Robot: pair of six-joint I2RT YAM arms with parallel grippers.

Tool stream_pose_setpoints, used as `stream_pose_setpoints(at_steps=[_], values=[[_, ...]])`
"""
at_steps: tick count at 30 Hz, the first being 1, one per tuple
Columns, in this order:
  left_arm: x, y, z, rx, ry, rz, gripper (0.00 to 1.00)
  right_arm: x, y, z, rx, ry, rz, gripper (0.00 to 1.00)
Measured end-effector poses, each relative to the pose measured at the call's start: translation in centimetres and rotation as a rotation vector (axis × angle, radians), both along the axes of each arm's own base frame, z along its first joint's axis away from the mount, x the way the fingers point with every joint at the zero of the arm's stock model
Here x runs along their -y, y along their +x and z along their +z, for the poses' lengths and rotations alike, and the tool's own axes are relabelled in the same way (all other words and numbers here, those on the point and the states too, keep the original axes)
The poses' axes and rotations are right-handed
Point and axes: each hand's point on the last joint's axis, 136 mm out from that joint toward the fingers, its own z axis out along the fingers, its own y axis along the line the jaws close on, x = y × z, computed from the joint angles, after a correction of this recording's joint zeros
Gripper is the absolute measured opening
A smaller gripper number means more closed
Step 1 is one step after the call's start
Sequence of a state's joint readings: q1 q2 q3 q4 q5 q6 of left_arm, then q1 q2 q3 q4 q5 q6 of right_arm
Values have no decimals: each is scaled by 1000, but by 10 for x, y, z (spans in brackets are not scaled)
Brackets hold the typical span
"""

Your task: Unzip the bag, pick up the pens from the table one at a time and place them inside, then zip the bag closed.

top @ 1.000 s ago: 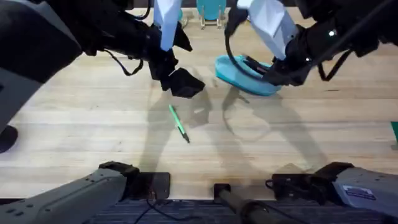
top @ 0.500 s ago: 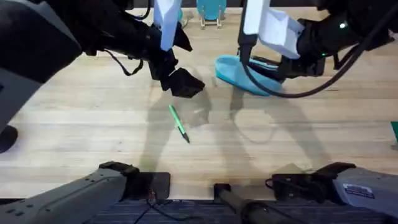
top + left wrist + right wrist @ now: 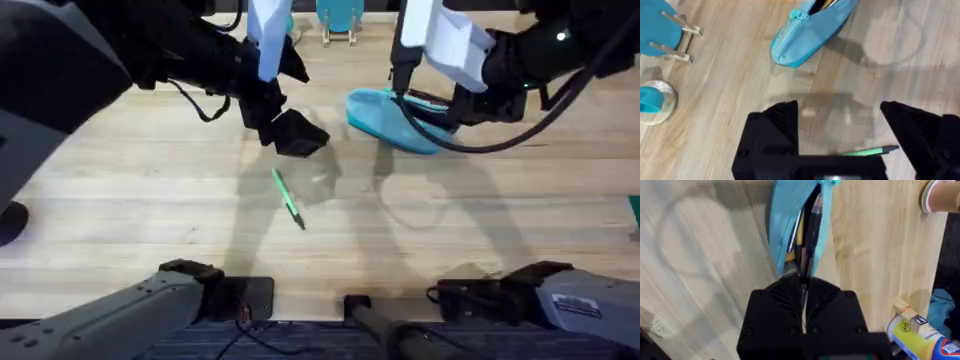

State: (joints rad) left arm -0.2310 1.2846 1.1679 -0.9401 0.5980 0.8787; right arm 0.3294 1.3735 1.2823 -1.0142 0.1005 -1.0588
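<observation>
- The right gripper [image 3: 802, 287] is directly over the open end of the bag [image 3: 799, 220], and its two black fingers are pressed together with only a thin line between them.
- Whether anything is pinched between them I cannot tell; a dark pen [image 3: 812, 227] lies inside the open bag just beyond the fingertips, next to some yellowish things.
- The left gripper [image 3: 840, 117] hangs above the table [image 3: 725, 115] with its fingers wide apart and nothing between them.
- The green pen [image 3: 870, 150] lies flat on the wood just under this gripper, near one finger.
- In the overhead view the green pen [image 3: 288, 199] is alone on the table [image 3: 150, 190], a little nearer to the arm bases than the left gripper [image 3: 290, 130].
- The bag [image 3: 395, 122] lies on the far part of the table, right of the middle, under the right arm, well apart from the green pen.
</observation>
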Motion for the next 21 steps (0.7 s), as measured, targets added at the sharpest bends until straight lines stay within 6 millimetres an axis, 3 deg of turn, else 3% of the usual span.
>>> stream_pose_setpoints(at_steps=[21], values=[[0, 0, 0, 0, 0, 0, 994, -1, 12, -30, -96, 31, -30, 34]])
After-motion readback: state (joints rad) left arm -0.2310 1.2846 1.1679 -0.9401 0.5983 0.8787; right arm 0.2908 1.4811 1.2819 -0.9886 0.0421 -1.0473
